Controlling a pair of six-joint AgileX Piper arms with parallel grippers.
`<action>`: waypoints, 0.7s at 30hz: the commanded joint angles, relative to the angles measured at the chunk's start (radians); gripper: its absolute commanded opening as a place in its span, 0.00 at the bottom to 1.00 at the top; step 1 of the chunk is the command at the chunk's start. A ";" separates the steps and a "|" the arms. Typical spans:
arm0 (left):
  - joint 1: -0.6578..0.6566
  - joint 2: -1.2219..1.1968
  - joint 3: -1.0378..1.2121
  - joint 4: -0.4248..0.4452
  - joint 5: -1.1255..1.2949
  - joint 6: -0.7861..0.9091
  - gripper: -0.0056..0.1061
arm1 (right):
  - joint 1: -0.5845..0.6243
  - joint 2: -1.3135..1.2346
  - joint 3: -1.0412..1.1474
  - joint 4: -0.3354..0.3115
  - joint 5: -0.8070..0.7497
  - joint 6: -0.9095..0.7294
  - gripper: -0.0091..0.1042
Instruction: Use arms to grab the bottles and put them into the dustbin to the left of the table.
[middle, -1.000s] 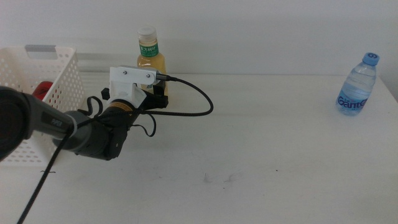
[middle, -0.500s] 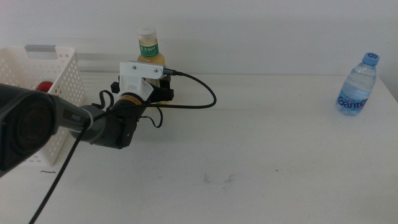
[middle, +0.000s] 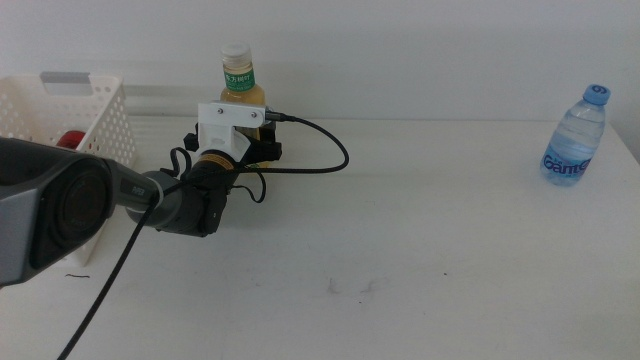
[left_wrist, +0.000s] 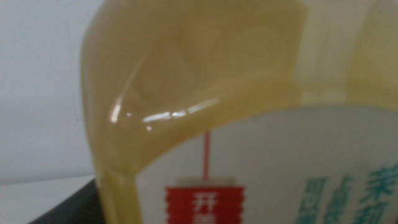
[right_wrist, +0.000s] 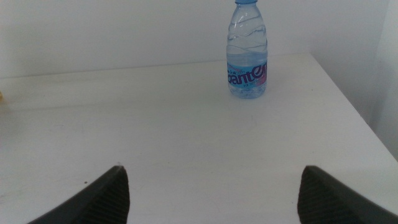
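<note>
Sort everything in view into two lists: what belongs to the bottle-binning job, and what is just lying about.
Belongs to the job:
- yellow tea bottle, with the left gripper right up against it
- water bottle, standing at the table's far right
- red can, already in the dustbin
- dustbin
- right gripper, waiting, jaws open

Just lying about:
- nothing but the table and its scuff marks

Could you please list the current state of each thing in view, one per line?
Yellow tea bottle: upright at the table's far edge, capped, left gripper right at it.
Left gripper: at the tea bottle's lower body; grip not visible.
Water bottle: upright, capped, untouched at the far right.
Red can: already inside the dustbin.
Dustbin: at the table's left, holding the can.
Right gripper: open, waiting, facing the water bottle.
</note>
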 joint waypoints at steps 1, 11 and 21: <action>0.008 0.001 -0.006 -0.017 -0.026 0.002 0.78 | -0.009 -0.004 0.003 -0.009 -0.010 -0.003 0.88; 0.008 -0.217 0.209 -0.052 0.026 0.042 0.03 | -0.009 -0.004 0.003 -0.009 -0.010 -0.003 0.88; 0.008 -0.702 0.389 -0.085 0.752 0.167 0.03 | -0.009 -0.004 0.003 -0.009 -0.010 -0.003 0.88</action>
